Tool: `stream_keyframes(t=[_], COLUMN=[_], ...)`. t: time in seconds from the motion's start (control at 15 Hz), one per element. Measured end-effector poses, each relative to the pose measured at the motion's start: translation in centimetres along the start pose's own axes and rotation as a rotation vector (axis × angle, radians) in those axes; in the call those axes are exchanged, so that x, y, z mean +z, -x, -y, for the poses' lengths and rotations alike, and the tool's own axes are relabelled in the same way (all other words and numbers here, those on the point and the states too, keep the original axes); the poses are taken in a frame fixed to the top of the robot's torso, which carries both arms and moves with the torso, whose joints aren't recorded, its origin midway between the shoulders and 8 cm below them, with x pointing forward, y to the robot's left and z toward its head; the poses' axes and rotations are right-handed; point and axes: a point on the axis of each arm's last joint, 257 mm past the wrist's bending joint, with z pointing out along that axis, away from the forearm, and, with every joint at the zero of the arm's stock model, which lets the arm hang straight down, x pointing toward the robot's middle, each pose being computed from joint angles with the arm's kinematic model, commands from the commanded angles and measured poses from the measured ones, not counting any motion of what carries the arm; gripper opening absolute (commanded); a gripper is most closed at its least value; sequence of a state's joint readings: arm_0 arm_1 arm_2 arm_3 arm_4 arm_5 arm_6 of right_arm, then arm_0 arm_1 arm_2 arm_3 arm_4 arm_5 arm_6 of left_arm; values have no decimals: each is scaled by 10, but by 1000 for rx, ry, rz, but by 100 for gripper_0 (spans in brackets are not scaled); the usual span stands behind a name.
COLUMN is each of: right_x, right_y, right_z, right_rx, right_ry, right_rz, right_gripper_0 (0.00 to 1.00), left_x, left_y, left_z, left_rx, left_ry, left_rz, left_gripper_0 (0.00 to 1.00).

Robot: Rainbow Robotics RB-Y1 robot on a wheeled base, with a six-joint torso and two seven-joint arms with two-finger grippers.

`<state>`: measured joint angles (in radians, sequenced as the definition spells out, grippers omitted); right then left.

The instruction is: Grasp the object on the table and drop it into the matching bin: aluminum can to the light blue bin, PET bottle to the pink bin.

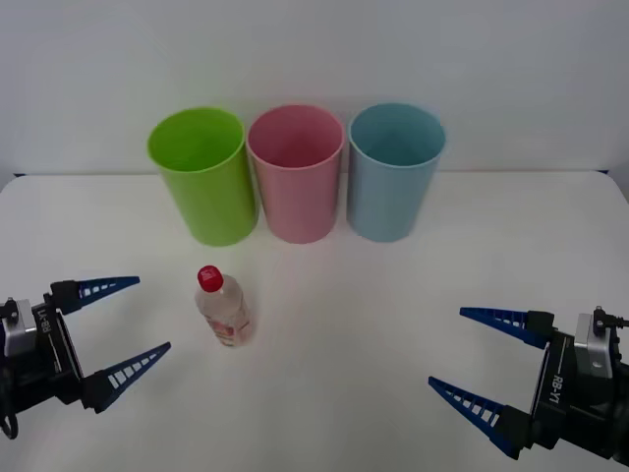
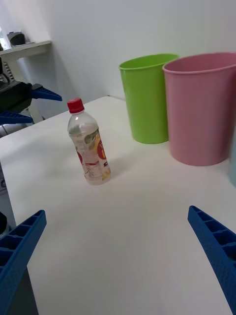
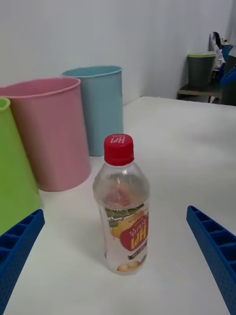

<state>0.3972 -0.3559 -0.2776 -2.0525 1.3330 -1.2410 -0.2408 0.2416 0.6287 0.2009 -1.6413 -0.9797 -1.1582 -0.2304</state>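
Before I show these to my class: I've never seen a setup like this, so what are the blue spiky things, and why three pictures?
They are a two-armed robot's grippers, each with two ribbed blue fingers. The front view looks down from above the arms: the left gripper and right gripper hover open over the white table, holding nothing. The other two pictures come from cameras on each wrist, so each arm's own fingers sit in the bottom corners. On the table a PET bottle with a red cap stands upright, nearer the left gripper. Behind it stand a lime green bin, a pink bin and a light blue bin in a row.
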Motion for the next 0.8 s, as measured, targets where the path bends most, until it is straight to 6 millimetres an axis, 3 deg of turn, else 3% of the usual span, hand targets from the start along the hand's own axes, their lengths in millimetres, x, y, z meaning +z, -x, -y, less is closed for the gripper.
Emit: stream_keyframes(t=[0.47, 0.8], right_x=[0, 0], right_y=[0, 0], right_z=[0, 0], right_rx=[0, 0], right_ry=[0, 0], right_rz=[0, 0], right_gripper_0=[100, 100], left_x=[23, 48], left_y=[-41, -56], left_z=[11, 9], left_rx=[-42, -64], left_ry=[25, 65], left_rz=[30, 11], left_gripper_0=[100, 100])
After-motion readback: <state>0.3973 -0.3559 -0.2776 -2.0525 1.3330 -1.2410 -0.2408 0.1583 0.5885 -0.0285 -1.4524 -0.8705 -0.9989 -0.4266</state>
